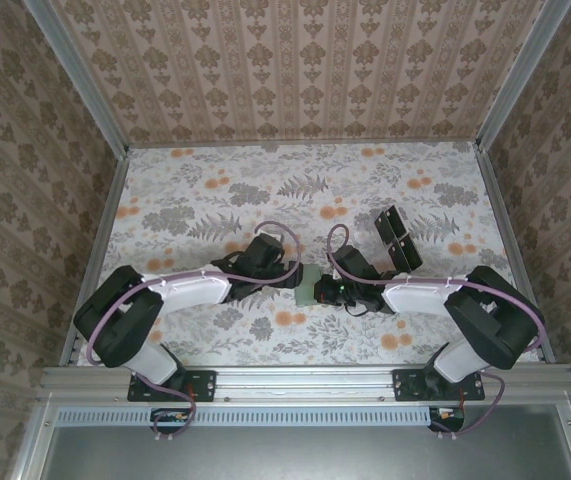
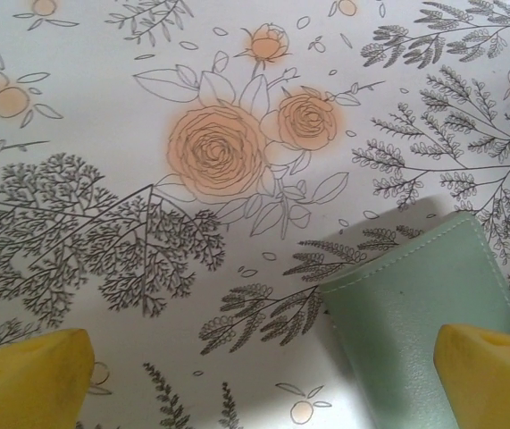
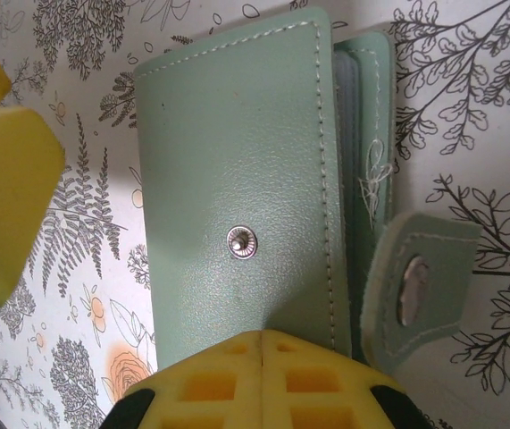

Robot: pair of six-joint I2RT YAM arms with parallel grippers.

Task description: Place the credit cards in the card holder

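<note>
L gripper (image 2: 255,384) spread wide, empty. Card holder (image 2: 415,304) has just one corner inside one finger; other finger is over bare table (image 2: 147,89). Risk: closing now nips only that corner, so holder swivels.

R gripper (image 3: 263,344) clenched, nothing betw. tips, which sit over holder's near edge. Snap flap (image 3: 420,277) undone. If R slips, holder skids.

Credit cards (image 1: 397,240) well beyond R, none gripped.

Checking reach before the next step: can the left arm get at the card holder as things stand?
Probably yes: the left gripper hangs open over a corner of the card holder, with nothing lying between them.
</note>
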